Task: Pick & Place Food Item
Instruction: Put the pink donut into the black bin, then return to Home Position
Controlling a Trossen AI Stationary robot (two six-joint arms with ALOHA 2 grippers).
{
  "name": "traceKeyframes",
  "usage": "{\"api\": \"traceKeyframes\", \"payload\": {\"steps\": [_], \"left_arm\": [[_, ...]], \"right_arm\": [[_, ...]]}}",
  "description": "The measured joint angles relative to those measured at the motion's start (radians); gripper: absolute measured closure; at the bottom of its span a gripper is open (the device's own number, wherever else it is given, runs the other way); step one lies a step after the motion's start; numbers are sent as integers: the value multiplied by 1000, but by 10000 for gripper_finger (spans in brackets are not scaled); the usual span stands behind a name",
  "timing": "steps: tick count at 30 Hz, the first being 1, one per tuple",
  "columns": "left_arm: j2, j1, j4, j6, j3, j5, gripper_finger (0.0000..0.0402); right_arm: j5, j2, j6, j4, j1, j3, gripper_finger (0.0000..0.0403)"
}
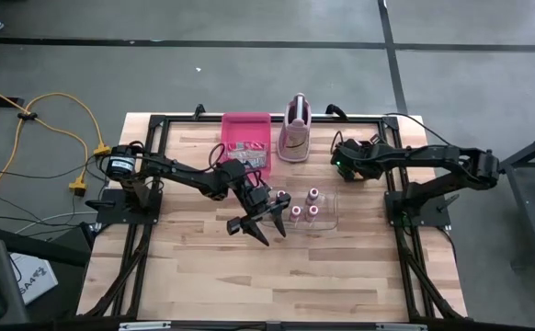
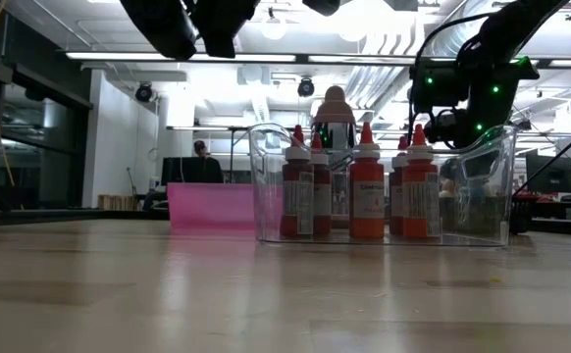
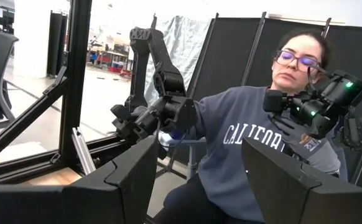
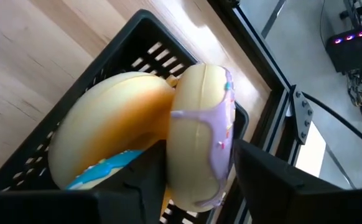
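A black slotted basket (image 4: 106,43) holds two doughnuts. One has blue icing (image 4: 100,137). The other, with purple icing (image 4: 199,112), stands on edge and leans against the first. My right gripper (image 4: 199,158) points down into the basket at the table's far right (image 1: 344,158), open, with one finger on either side of the purple-iced doughnut. My left gripper (image 1: 260,221) hangs open above the table's middle, beside a clear bin of bottles, with nothing between its fingers (image 3: 199,180). My right gripper comes at the purple-iced doughnut slanting down from above. A dark gap shows between one finger (image 4: 268,180) and the doughnut's iced side. The other finger (image 4: 137,186) lies close to its pale side (image 4: 178,155); whether it touches I cannot tell.
A clear bin (image 1: 306,208) with several red bottles (image 2: 364,191) stands mid-table. A pink tray (image 1: 246,142) and a pink-and-white object (image 1: 293,136) sit at the far edge. A seated person (image 3: 249,143) is beyond the table's far edge. The near half of the table is bare wood (image 1: 277,276).
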Motion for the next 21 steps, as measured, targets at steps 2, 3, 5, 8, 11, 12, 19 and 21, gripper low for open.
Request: {"api": "traceKeyframes", "payload": {"steps": [2, 3, 5, 8, 11, 12, 19, 21], "left_arm": [[0, 0, 0, 0, 0, 0, 175], [0, 0, 0, 0, 0, 0, 175], [0, 0, 0, 0, 0, 0, 175], [0, 0, 0, 0, 0, 0, 175], [0, 0, 0, 0, 0, 0, 175], [0, 0, 0, 0, 0, 0, 175], [0, 0, 0, 1, 0, 0, 175], [0, 0, 0, 1, 0, 0, 175]], "right_arm": [[-3, 0, 0, -2, 0, 0, 224], [-8, -1, 0, -2, 0, 0, 222], [-28, -8, -6, -2, 0, 0, 219], [-59, -30, -19, -2, 0, 0, 219], [-77, -64, -19, -3, 0, 0, 219], [-77, -78, -23, -3, 0, 0, 219], [-127, -182, -26, -3, 0, 0, 220], [-143, -204, -26, -2, 0, 0, 220]]}}
